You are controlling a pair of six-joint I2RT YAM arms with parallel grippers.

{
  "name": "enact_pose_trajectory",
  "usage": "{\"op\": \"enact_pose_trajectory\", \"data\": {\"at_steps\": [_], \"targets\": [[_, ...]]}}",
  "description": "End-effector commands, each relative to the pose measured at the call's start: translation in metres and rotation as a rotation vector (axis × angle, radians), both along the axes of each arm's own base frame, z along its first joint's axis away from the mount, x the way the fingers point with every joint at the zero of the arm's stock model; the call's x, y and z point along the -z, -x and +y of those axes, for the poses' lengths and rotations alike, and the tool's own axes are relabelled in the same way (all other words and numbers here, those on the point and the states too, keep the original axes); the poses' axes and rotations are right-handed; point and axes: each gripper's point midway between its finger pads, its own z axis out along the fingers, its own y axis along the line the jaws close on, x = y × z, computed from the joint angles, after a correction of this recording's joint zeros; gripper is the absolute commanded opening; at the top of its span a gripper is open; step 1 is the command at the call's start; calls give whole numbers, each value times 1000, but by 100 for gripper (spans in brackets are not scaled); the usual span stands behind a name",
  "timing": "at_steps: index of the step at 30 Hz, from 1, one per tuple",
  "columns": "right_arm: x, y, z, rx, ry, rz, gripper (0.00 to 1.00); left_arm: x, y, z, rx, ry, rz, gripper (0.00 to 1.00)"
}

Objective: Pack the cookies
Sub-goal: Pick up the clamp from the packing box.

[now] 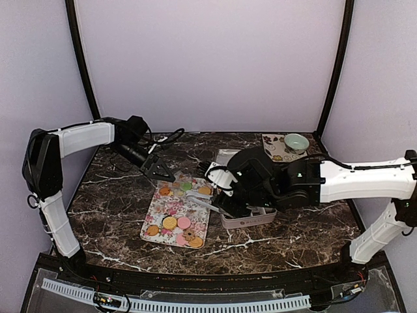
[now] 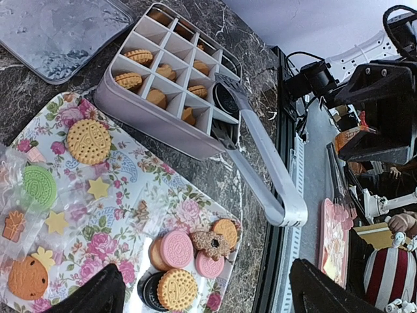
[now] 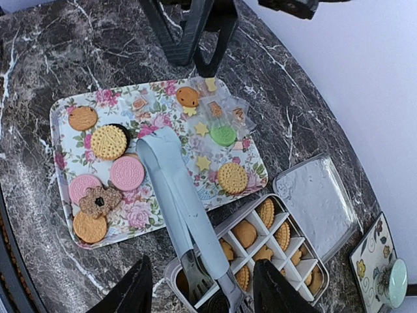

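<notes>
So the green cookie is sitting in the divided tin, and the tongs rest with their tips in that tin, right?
Not quite. The green cookie lies on the floral tray, not in the divided tin; the left wrist view shows it. The tongs do rest with their tips in that tin.

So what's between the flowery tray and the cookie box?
Only dark marble table. The metal tongs stand up out of the box, tips in the box, not across that gap. The left wrist view shows it best.
</notes>
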Motion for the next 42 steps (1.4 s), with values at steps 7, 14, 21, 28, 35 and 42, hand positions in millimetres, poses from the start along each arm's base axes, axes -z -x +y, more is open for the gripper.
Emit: {"op": "enact_pose_trajectory", "data": {"at_steps": [7,14,21,28,35,42], "targets": [[25,-6,13,14,134,-89,51,-16,12,11,2,-25,-44,90],[52,-18,16,42,224,-130,44,-20,7,25,-36,-28,-47,90],[60,-28,17,100,264,-218,25,-28,5,36,-64,-23,-53,90],[51,-28,12,169,238,-321,3,-29,6,36,-69,-19,-40,90],[41,-28,2,232,157,-365,0,-31,10,33,-59,12,-43,90],[7,-29,-3,282,18,-391,0,-30,25,21,11,36,-44,91]]}}
